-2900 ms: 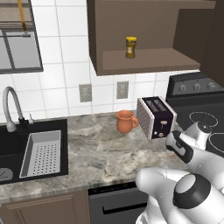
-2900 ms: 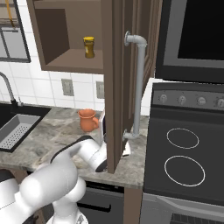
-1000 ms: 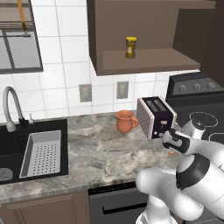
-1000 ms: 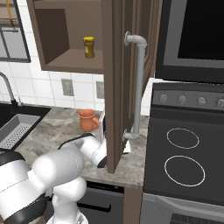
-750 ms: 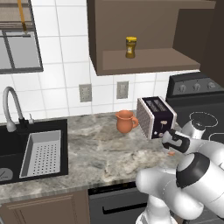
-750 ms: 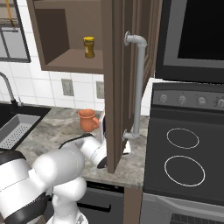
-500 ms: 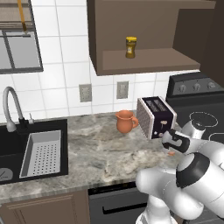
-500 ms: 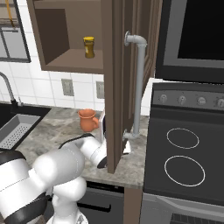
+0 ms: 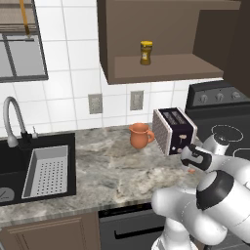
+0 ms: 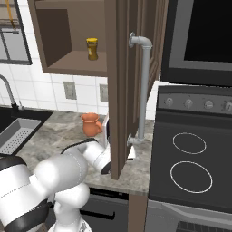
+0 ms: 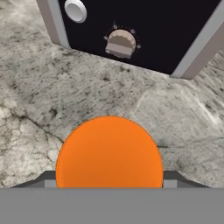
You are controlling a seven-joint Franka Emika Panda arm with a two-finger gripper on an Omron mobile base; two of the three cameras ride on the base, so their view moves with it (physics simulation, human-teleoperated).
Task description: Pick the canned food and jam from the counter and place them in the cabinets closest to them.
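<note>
Two dark fingers (image 11: 173, 177) sit hard against the left and right flanks of the jam (image 11: 109, 153), the round orange jar low in the hand view, so the claw (image 11: 109, 181) looks pinched on it, though I cannot tell how firmly. The jar stands on the counter (image 11: 52, 96), whose grey marbled stone spreads across the middle of that frame. Just beyond the jar, along the top of the frame, is the dark front of the toaster (image 11: 131, 30), with a dial and a pale round button.

From the left base view, the arm reaches to the right of centre, where a sliver of orange (image 9: 191, 169) peeks out beside the wrist, close under the toaster (image 9: 173, 131). A clay-coloured jug (image 9: 139, 135) stands just left of the toaster, and the sink (image 9: 29, 166) lies at the left edge.

Up in the open cabinet (image 9: 161, 66) at the top of the frame, a taller amber jar (image 9: 145, 52) with a yellow lid stands on the shelf. The stove (image 10: 192, 163) takes up the right side of the right base view.
</note>
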